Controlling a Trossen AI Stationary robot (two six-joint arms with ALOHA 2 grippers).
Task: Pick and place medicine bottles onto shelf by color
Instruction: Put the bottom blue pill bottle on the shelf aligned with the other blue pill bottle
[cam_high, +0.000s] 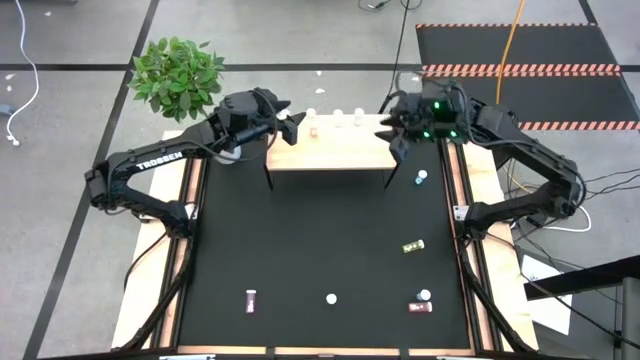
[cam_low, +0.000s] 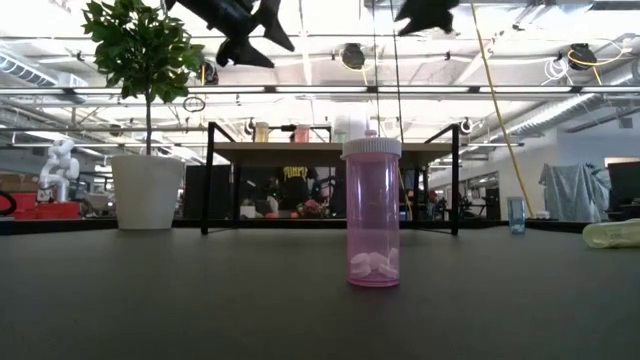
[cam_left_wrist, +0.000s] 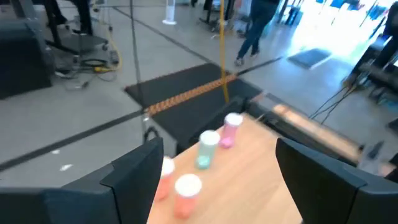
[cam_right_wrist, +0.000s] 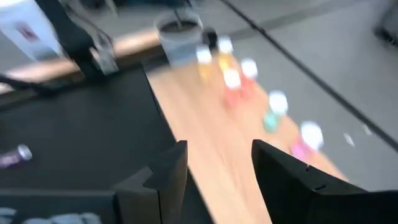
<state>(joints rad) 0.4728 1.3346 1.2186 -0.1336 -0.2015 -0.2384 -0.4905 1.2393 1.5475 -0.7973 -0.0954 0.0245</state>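
Left hand (cam_high: 293, 127), fingers spread and empty, hovers at one end of the shelf (cam_high: 330, 155); right hand (cam_high: 390, 128), likewise spread and empty, at the other. Medicine bottles (cam_high: 336, 118) line its far edge; others (cam_high: 412, 246) await sorting on the surface (cam_high: 300, 240).

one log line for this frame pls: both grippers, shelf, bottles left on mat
left gripper: open, empty, at shelf left end | right gripper: open, empty, at shelf right end | bottles: several on shelf, others on the black mat
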